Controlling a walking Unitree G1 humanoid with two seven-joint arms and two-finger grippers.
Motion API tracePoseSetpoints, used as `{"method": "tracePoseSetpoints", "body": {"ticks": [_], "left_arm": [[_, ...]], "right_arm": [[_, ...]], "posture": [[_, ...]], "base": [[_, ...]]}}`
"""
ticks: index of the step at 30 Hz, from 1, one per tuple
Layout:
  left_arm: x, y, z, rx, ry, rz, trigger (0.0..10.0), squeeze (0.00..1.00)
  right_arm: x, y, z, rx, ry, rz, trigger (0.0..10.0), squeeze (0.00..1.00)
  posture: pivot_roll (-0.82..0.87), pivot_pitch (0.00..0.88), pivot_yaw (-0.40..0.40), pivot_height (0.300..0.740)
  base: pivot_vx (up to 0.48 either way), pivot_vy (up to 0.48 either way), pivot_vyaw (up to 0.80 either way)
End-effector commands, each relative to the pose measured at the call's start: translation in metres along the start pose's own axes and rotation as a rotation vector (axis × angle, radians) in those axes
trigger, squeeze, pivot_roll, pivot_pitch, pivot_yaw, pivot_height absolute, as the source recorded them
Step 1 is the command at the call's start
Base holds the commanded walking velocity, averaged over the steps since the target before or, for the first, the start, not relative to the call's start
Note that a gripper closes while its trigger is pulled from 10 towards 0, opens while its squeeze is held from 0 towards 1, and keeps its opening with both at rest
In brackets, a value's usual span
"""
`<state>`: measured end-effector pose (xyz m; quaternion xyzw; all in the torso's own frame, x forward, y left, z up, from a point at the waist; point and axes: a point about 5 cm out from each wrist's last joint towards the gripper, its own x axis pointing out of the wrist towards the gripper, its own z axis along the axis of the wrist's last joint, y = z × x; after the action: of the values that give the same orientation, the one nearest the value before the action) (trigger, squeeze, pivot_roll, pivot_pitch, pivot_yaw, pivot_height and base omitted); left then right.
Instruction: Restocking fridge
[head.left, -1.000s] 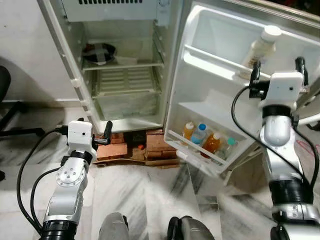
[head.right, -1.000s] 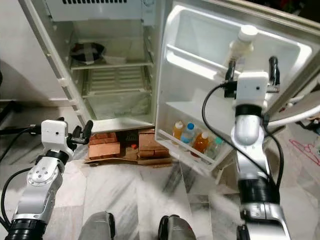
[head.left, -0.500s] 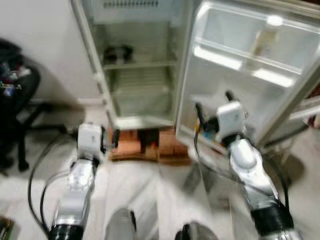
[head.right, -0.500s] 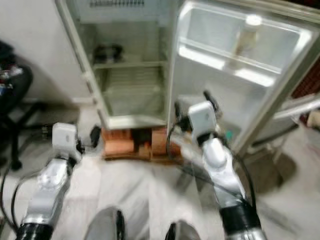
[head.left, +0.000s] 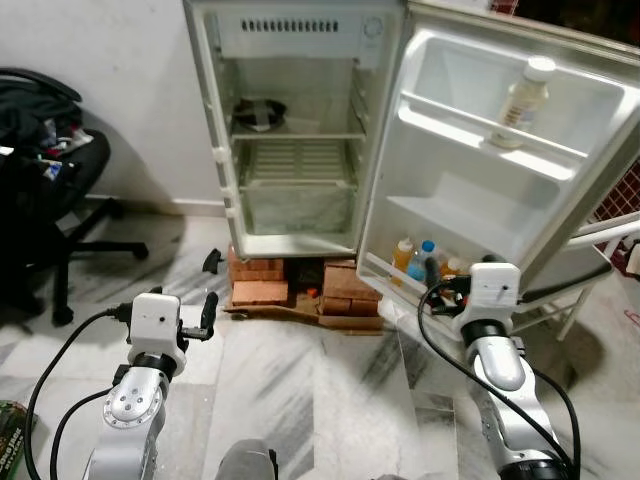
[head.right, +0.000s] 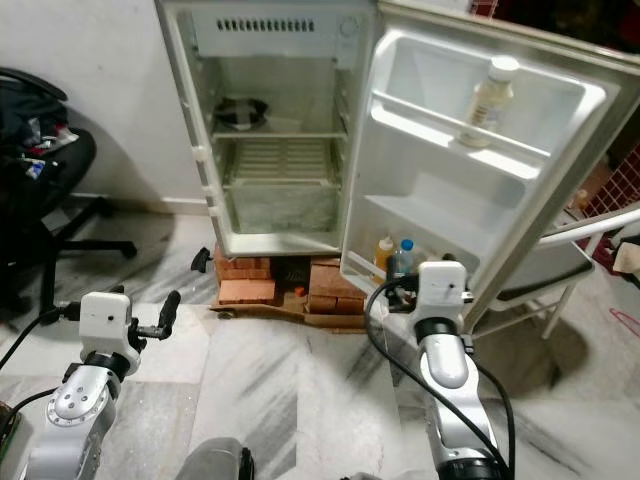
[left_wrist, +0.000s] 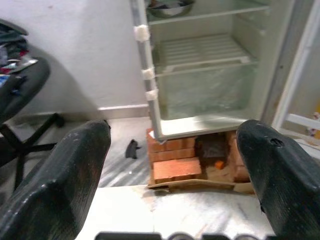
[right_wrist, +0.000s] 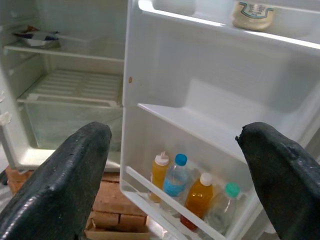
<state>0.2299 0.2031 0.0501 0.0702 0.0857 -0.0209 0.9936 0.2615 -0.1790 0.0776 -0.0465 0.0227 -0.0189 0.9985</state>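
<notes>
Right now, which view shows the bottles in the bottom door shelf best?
The right wrist view: all four bottles stand unobstructed in the bottom door shelf. In both eye views the right gripper partly hides them.

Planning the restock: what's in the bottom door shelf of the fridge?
The door shelf holds four bottles: an orange one with a white cap, a clear one with a blue cap, an orange one and a green-capped one. The shelf rail hides their bases.
</notes>
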Motion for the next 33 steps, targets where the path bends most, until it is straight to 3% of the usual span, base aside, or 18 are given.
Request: {"method": "tracePoseSetpoints", "body": {"ticks": [1,16,26,33], "left_arm": [[0.008,-0.014,0.011,0.007,-0.051,-0.057,10.0,0.0],[0.012,-0.013,0.017,-0.002,-0.075,-0.029,10.0,0.0],[0.012,-0.016,0.016,0.002,-0.075,-0.03,10.0,0.0],[0.013,-0.016,0.017,0.004,-0.072,-0.029,10.0,0.0]], "right_arm": [[0.002,-0.002,0.005,-0.011,-0.018,0.015,10.0,0.0],[0.015,0.01,0.017,0.001,-0.071,0.111,10.0,0.0],[0.023,0.009,0.025,0.006,-0.097,0.132,10.0,0.0],[0.025,0.011,0.029,0.015,-0.116,0.143,10.0,0.0]], "posture": [[0.1,0.003,-0.021,0.74],[0.1,0.012,-0.034,0.74],[0.1,0.019,-0.039,0.74],[0.1,0.024,-0.038,0.74]], "base": [[0.0,-0.48,0.0],[0.0,-0.477,0.0],[0.0,-0.446,0.73],[0.286,-0.381,0.37]]}}
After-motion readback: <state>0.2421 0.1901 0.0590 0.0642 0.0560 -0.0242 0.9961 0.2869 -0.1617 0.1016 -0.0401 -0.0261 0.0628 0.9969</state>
